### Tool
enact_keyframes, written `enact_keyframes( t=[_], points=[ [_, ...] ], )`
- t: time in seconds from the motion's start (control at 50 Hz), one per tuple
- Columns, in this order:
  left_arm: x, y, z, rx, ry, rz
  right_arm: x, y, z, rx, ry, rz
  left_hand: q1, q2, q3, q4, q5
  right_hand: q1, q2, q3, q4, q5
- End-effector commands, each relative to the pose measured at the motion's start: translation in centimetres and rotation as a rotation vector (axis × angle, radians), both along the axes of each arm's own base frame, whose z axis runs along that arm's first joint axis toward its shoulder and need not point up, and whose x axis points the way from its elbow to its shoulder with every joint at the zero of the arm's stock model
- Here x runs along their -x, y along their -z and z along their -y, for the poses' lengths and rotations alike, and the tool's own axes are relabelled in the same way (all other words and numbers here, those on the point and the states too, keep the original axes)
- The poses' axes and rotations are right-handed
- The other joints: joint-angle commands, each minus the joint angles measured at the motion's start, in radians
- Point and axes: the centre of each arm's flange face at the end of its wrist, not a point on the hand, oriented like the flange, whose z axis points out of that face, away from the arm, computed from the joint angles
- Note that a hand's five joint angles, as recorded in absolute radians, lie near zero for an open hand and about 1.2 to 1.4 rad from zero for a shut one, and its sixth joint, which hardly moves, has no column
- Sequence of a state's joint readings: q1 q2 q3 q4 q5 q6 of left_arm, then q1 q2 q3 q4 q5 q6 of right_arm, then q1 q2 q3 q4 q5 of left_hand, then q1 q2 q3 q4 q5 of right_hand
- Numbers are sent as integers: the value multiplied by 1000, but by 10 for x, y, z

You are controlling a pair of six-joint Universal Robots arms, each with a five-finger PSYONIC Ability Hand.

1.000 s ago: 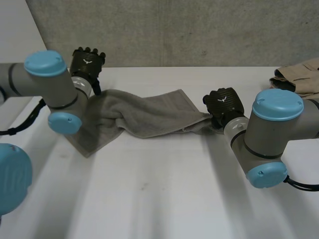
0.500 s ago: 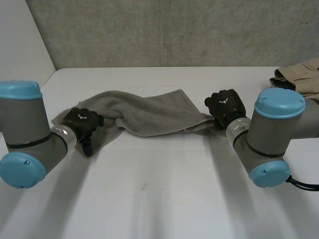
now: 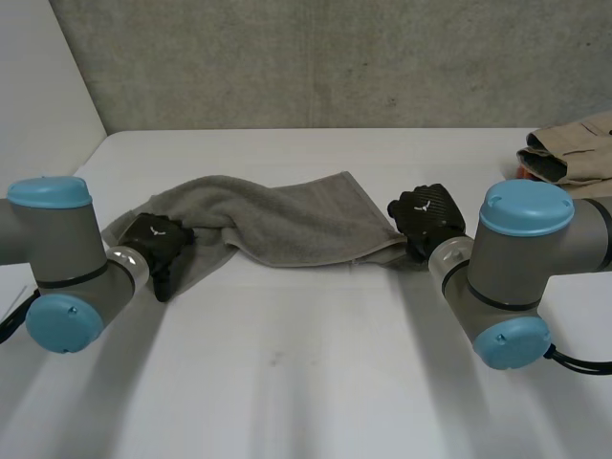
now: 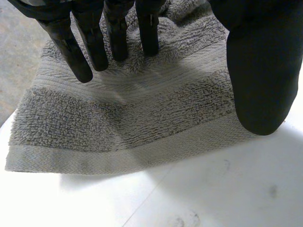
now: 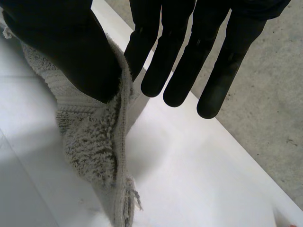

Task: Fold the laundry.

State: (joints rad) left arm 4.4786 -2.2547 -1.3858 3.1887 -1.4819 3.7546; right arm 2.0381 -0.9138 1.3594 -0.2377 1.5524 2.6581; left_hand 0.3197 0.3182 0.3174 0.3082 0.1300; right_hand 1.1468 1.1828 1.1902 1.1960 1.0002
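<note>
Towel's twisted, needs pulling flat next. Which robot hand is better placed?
Right. The right robot hand pinches a corner of the grey towel between thumb and fingers; the left robot hand is open, fingers straight on the other end, gripping nothing.

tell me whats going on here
A two-armed robot is working on a grey towel that lies bunched and twisted across the white table. Its left hand rests with straight fingers on the towel's left end. Its right hand pinches the right-end corner between thumb and fingers. The towel is not folded yet. Beige clothing lies at the far right.
</note>
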Motion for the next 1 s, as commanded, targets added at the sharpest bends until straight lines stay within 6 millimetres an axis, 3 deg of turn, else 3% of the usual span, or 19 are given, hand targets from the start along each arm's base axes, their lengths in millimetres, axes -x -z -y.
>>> enact_keyframes(
  t=[0.02,0.7,0.88,1.0],
  points=[
    [1,4,3,-4,3,-2,-1,2,-1,-2,-3,-7,41,42,43,52,56,249,213,206,200,221],
    [8,3,21,40,14,-6,-1,6,-1,0,-6,-34,375,377,377,387,390,249,213,206,200,221],
    [11,0,24,53,21,-15,0,6,-1,2,-5,-39,1047,1048,1049,1058,1062,249,213,206,200,221],
    [14,0,20,46,33,-10,1,3,0,11,-4,-35,1077,1078,1079,1088,1092,249,213,206,200,221]
  ],
)
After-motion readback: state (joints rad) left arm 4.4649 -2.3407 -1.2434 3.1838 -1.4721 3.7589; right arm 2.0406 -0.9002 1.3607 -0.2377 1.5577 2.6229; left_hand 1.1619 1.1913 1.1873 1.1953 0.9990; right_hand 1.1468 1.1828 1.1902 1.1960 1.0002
